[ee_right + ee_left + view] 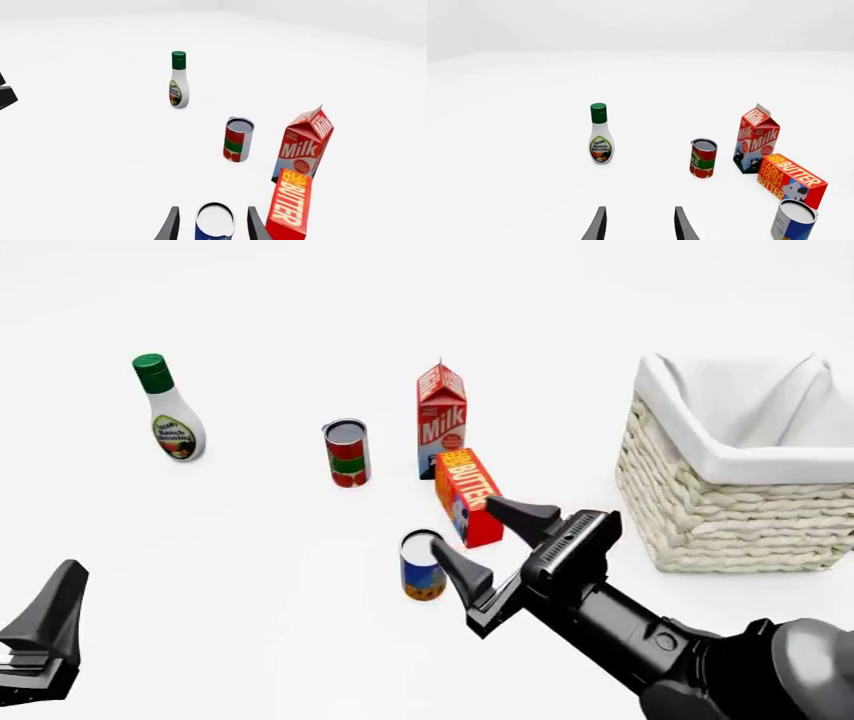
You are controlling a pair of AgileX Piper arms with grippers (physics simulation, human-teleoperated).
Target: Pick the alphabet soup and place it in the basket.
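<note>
- Fingers of my left gripper (639, 225) stand apart with nothing between them, low at the table's left.
- Ranch dressing bottle (170, 410) stands far left, then the red-and-green can (347, 453).
- Alphabet soup (422, 566) stands upright on the table beside the butter box (469, 497); my right gripper (212, 225) is just short of it, fingers wide.
- Basket (727, 515) at right, cloth-lined; I see nothing inside it.

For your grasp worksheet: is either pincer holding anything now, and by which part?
Nothing is held. The right pincer is open beside the blue-and-orange cylindrical soup can, not gripping it; the left pincer is open.
</note>
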